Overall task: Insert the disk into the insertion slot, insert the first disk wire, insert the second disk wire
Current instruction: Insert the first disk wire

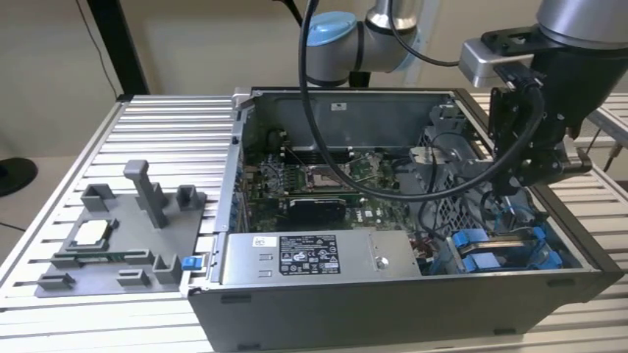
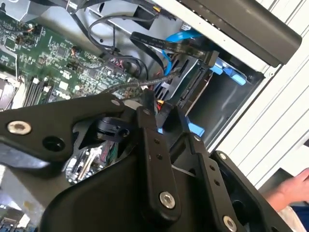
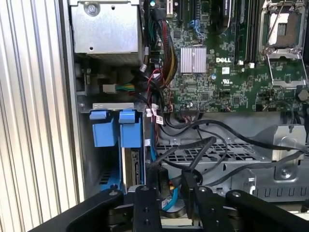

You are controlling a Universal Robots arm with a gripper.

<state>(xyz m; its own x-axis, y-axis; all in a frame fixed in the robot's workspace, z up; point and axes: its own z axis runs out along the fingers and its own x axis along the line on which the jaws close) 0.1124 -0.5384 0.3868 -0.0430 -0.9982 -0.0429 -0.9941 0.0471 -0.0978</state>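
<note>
Black two-fingered gripper (image 3: 166, 178) hangs among black cables (image 3: 227, 133) inside the open grey computer case (image 1: 393, 312), just beside the flat silver disk in its bright blue plastic carrier frame (image 3: 129, 135), seated in the corner bay; its fingers are apart and clamp nothing.

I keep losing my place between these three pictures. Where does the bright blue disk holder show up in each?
Exterior view: the blue disk holder sits in the computer case's near corner, at the exterior view's right.
First wrist view: blue disk holder by the case's side wall, near the grey metal box.
Second wrist view: blue disk holder behind the black cables.
Shared landmark: the green circuit board.
</note>
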